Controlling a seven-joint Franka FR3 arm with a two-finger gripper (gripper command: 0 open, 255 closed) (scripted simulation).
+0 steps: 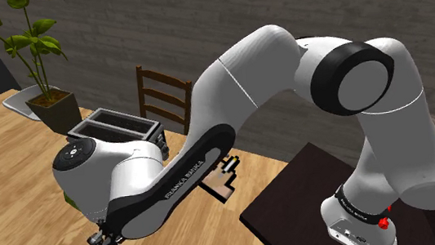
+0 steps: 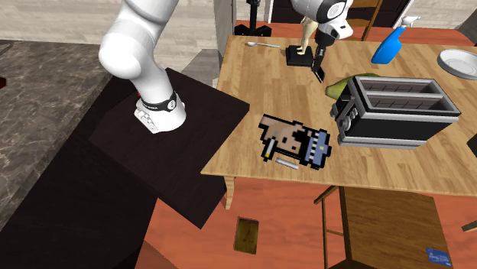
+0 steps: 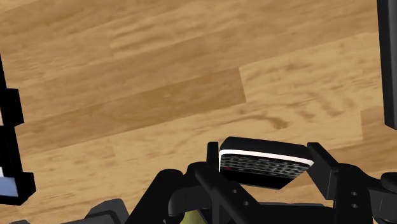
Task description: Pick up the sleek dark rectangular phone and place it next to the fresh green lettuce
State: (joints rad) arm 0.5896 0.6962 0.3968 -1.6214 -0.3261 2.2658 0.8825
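**A:** Tool state?

**B:** The all-black two-finger tool [image 3: 266,159] is clamped on the black rectangular phone with a white edge stripe [image 3: 264,167], one finger on either side. In the wrist view the phone hangs clear of the boards beneath it.

**A:** Progress on the task?

**B:** Judged: the pick is done and the placement is left. In the second exterior view the tool [image 2: 317,69] hangs above the light wooden plank counter [image 2: 252,157], near the leafy green lettuce [image 2: 342,85]. The lettuce shows as a green patch just beside the black-and-silver two-slot toaster [image 2: 397,111]. The phone has not yet been set down.

**A:** What else is on the counter?

**B:** There is a flat blocky pixel-pattern object [image 2: 294,141] near the front edge, and a blue spray bottle [image 2: 394,46]. There is also a metal spoon [image 2: 264,44] and a white plate [image 2: 459,61]. A small pale figure on a black base [image 2: 298,53] stands just beside the tool. A leafy potted plant [image 1: 37,53] sits at the far end, by a pale grey tray [image 1: 17,102].

**A:** And the room?

**B:** A dark wooden slat-back chair [image 1: 163,90] stands behind the counter, in front of a grey stone-textured wall [image 1: 197,13]. The floor is reddish-brown [image 2: 290,229]. The arm's dark box stand [image 2: 153,160] touches the counter's edge.
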